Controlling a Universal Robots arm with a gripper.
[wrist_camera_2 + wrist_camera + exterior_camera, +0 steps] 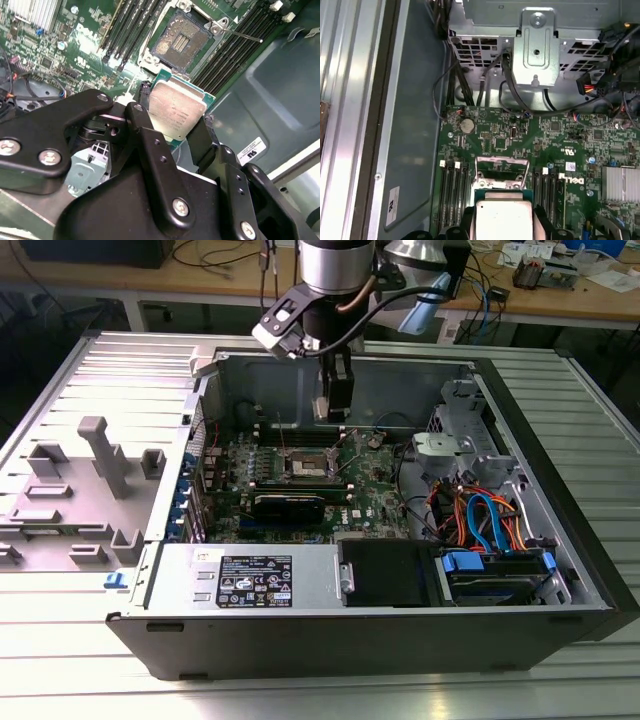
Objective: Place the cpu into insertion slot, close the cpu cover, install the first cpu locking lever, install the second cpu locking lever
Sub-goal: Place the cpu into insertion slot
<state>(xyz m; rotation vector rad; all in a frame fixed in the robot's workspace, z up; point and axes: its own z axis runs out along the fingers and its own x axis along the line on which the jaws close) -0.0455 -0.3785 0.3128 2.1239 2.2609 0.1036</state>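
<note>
We are seeing the gripper [174, 120] clamping the cpu [176, 106] by two opposite edges, just above the open insertion slot [182, 42]. Black memory slots [235, 50] are flanking the socket and the cpu cover [502, 167] is standing raised. The chip is lying flat, silver top facing upward.

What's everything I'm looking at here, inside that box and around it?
computer case: one, black and grey, lying open
circuit board: one, green, on the case floor
insertion slot: one, silvery rim, dark centre, open, mid-board
memory slots: two banks, black, flanking the slot
cables: a bundle, orange and blue, exterior view's right
cpu: one, silver top, held over the board
tool: one, black, shut on the cpu's edges
</note>
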